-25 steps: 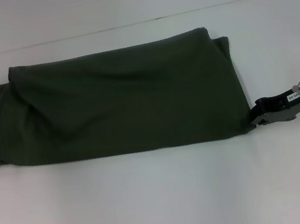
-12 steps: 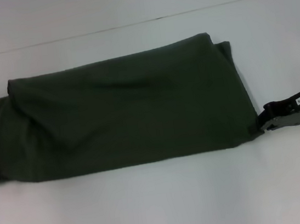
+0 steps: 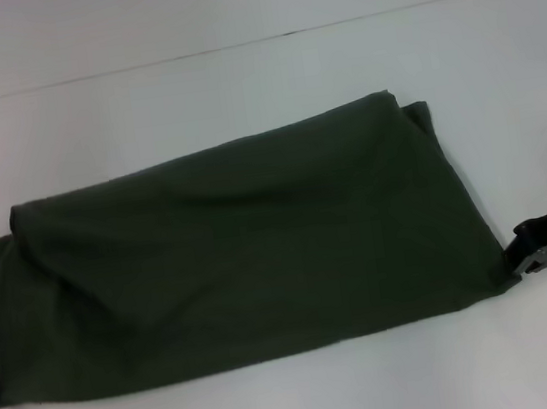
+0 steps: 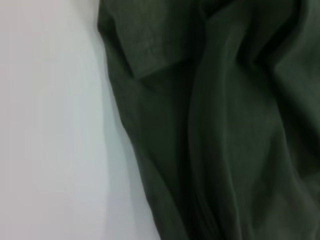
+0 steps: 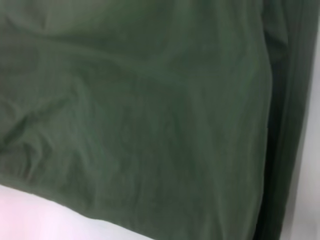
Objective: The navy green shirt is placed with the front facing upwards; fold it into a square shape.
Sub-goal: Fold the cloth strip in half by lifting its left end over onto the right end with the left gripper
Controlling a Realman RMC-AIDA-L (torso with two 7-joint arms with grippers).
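The shirt [image 3: 239,249] lies folded into a long band across the middle of the head view on the table [image 3: 237,78]. The right gripper [image 3: 519,258], at lower right, appears clamped on its corner; the left is unseen. An uneven pull could skew the layers. No print shows; the gripper's tag is illegible.

The shirt [image 3: 239,249] runs off the head view's left edge. The right gripper [image 3: 515,258] is cut by the right edge, fingertips hidden at the cloth.
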